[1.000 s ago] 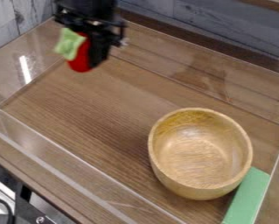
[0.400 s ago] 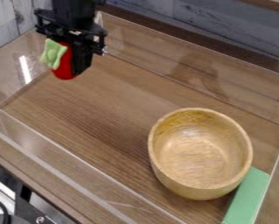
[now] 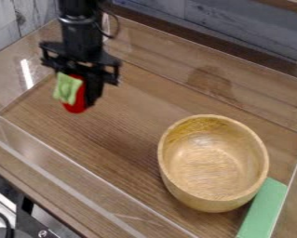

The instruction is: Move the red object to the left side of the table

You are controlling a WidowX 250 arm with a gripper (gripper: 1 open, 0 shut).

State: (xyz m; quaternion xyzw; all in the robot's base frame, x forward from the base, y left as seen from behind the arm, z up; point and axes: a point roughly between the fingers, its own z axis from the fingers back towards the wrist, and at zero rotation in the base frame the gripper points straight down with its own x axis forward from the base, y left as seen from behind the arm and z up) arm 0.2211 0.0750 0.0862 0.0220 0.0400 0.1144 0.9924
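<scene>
The hand (image 3: 76, 93) is clamped on the red object (image 3: 74, 96) in the left-middle of the frame, low over the bench (image 3: 138, 158), perhaps not touching it. Placing step: next, lower gently and release.

A wooden bowl (image 3: 214, 174) stands toward the near right, upright and with nothing in it, its inside pale and its grain showing in rings. Just beside it, at the right edge, lies a flat light-green block (image 3: 265, 213), long and narrow, running slantwise toward the bottom corner; whether it touches the bowl's side I can't tell from here. Behind everything runs a wall of grey weathered planks (image 3: 225, 20). At the bottom left corner, below the near edge, a bit of dark cabling (image 3: 4, 223) shows, too small and dim to make out further.
</scene>
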